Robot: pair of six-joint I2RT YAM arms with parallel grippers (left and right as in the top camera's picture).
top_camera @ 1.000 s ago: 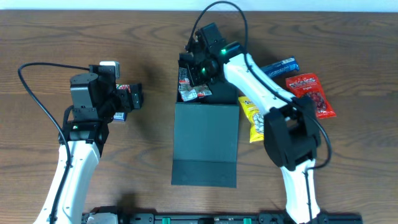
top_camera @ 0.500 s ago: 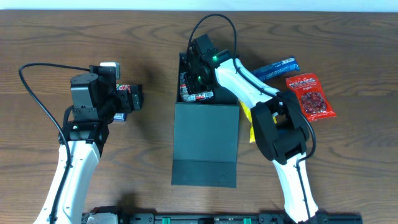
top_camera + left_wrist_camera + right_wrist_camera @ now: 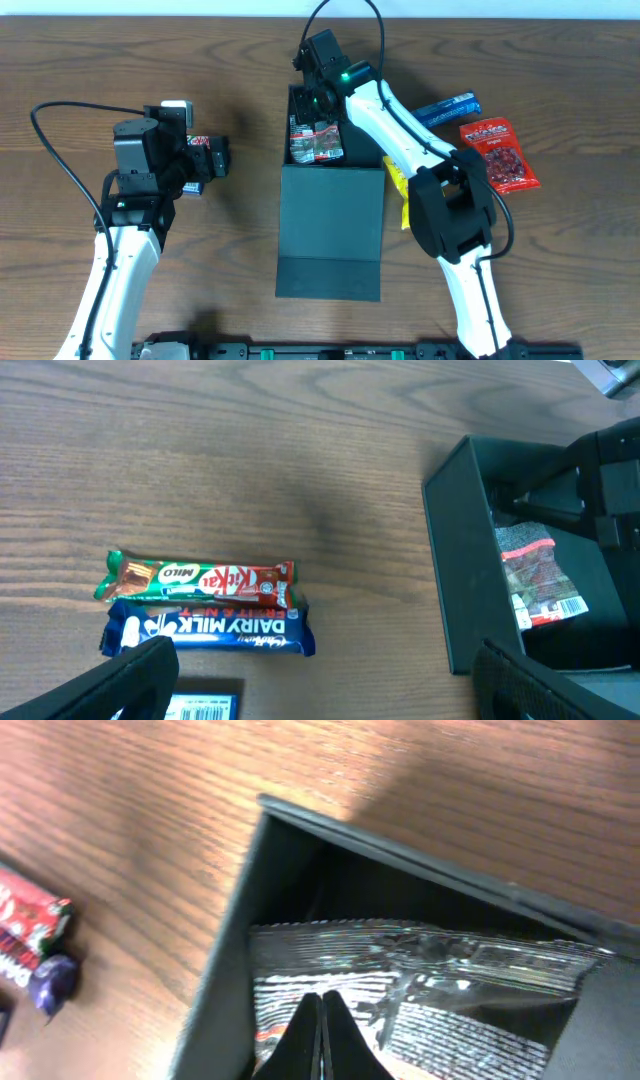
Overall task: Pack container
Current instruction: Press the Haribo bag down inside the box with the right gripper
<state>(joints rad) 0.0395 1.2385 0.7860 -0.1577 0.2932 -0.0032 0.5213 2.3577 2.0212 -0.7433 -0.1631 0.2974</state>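
Note:
The dark teal container [image 3: 330, 225] sits mid-table with its flap lid folded toward me; it also shows in the left wrist view [image 3: 455, 560] and the right wrist view [image 3: 230, 960]. A silver and red snack packet [image 3: 318, 143] lies inside it [image 3: 535, 575] [image 3: 430, 980]. My right gripper [image 3: 318, 98] is shut and empty, its fingertips [image 3: 321, 1005] over the packet at the container's far end. My left gripper [image 3: 213, 156] is open [image 3: 325, 668] above a KitKat bar [image 3: 205, 575], a Dairy Milk bar [image 3: 205, 628] and a barcode packet [image 3: 205, 705].
Right of the container lie a yellow packet [image 3: 403, 190], a blue bar [image 3: 448, 107] and a red packet [image 3: 500, 152]. The snack bars under my left gripper are on the table's left part [image 3: 193, 186].
My right gripper has moved toward the container's far end, and the silver packet now lies uncovered inside. The left arm has not moved.

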